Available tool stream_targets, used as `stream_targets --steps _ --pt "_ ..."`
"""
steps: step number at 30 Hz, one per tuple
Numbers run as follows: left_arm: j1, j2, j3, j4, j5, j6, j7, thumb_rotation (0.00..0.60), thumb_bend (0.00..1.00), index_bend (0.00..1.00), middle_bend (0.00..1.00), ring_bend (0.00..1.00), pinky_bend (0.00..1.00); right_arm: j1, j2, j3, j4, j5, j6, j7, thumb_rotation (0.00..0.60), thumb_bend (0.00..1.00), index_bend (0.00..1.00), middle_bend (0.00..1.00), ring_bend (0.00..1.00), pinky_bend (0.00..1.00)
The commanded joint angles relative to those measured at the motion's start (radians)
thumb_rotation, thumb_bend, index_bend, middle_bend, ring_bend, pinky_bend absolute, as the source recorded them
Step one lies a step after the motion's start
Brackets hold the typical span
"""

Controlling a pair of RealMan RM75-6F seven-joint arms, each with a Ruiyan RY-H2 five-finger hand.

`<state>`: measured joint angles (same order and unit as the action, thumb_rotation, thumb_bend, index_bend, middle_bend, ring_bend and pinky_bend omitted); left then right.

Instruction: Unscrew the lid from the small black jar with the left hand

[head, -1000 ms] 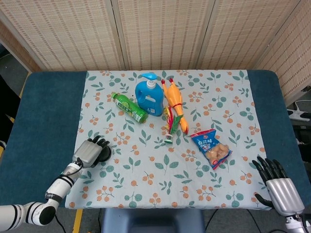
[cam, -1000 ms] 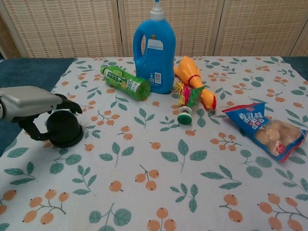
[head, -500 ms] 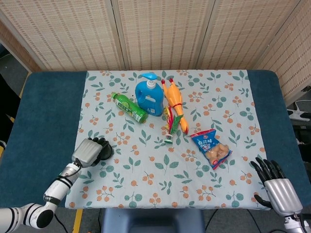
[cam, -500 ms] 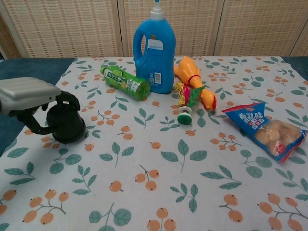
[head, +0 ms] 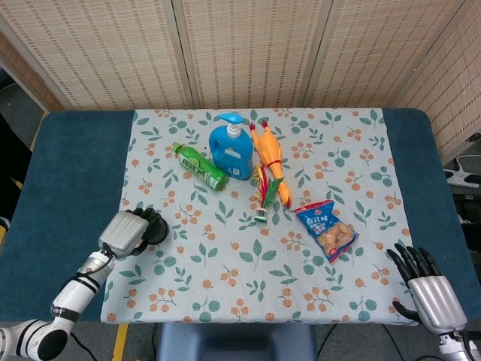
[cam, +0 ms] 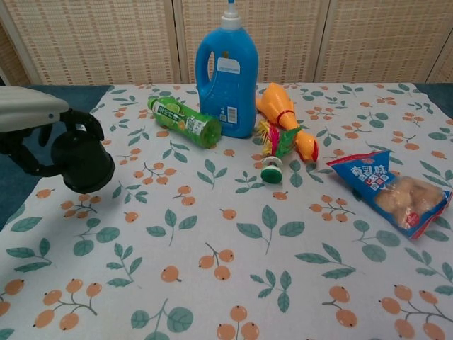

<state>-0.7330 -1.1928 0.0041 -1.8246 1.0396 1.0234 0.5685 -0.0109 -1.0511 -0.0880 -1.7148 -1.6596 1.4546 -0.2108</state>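
Half of small black jar (cam: 83,161) hidden under left hand (head: 124,232).

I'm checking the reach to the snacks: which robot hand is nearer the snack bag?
Right. The right robot hand sits just past the snack bag; the left robot hand is across the table.

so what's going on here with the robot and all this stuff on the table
The robot's left hand grips a small black jar from above at the left edge of the floral cloth; in the chest view the jar looks lifted clear of the cloth. Whether the lid is loose can't be told. The right hand rests open at the near right corner, holding nothing. A blue detergent bottle, a green bottle, a rubber chicken and a snack bag lie untouched.
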Motion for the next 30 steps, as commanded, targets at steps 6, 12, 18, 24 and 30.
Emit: stream_targets --steps 6,12,18,24,30 --pt "-0.002 -0.147 0.017 0.164 0.008 -0.042 0.003 0.6 0.43 0.41 0.47 0.38 0.47 0.0 0.003 0.0 0.002 0.001 0.001 0.007 0.6 0.07 0.0 0.0 0.0 0.0" --pt "0.012 -0.168 0.031 0.193 0.04 -0.033 0.012 0.6 0.43 0.41 0.47 0.36 0.38 0.001 0.002 0.0 0.002 0.001 -0.001 0.006 0.6 0.07 0.0 0.0 0.0 0.0" --pt "0.03 -0.179 0.028 0.201 0.105 0.004 -0.005 0.6 0.43 0.37 0.44 0.32 0.33 0.002 0.002 -0.002 0.001 0.002 -0.004 0.004 0.6 0.07 0.0 0.0 0.0 0.0" --pt "0.039 -0.152 0.016 0.163 0.142 0.024 -0.015 0.6 0.43 0.37 0.44 0.32 0.34 0.003 0.001 -0.001 0.001 0.004 -0.006 0.0 0.6 0.07 0.0 0.0 0.0 0.0" --pt "0.042 -0.143 0.009 0.164 0.12 0.004 -0.009 0.6 0.43 0.37 0.44 0.32 0.35 0.001 0.002 -0.001 -0.001 0.001 -0.001 0.003 0.6 0.07 0.0 0.0 0.0 0.0"
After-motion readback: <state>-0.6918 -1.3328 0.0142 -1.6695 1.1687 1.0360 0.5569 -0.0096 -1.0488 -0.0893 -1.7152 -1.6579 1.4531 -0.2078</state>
